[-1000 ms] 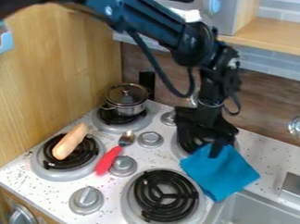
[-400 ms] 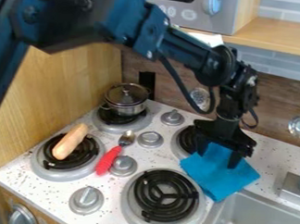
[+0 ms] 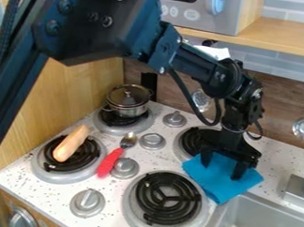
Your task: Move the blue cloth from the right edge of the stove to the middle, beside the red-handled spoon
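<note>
The gripper (image 3: 223,167) is at the blue cloth (image 3: 220,186), its jaws parted, one finger on each side of the cloth's middle. The cloth lies spread on the speckled surface (image 3: 269,159) between the rear right burner (image 3: 180,148) and the sink (image 3: 254,210). It looks light, limp and unbreakable, with little slip; a pinch of gathered fabric near the middle should hold better than a flat edge.

Matt cloth (image 3: 220,183) — glossy metal pot (image 3: 128,102).
</note>
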Available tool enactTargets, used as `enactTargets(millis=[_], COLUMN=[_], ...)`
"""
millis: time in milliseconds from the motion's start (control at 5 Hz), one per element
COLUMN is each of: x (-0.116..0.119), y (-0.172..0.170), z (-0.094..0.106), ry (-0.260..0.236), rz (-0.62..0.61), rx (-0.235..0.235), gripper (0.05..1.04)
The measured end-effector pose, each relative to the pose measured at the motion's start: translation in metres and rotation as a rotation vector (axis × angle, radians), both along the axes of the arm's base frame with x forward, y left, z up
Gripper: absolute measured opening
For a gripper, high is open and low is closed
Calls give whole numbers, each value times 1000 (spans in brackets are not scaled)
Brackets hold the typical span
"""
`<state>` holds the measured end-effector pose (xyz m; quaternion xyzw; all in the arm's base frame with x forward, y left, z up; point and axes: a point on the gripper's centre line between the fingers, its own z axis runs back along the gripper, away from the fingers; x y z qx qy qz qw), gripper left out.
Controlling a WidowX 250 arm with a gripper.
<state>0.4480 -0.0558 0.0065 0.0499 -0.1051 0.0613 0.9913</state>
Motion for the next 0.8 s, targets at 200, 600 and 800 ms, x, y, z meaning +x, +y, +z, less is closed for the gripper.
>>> enactTargets(millis=[200, 600, 800], x=[-15, -22, -24], y=[1, -2, 2], z=[-13, -17, -17], ry=[18, 34, 37], rz=[13, 42, 70], rx=[-20, -51, -73], gripper=[689, 242, 130])
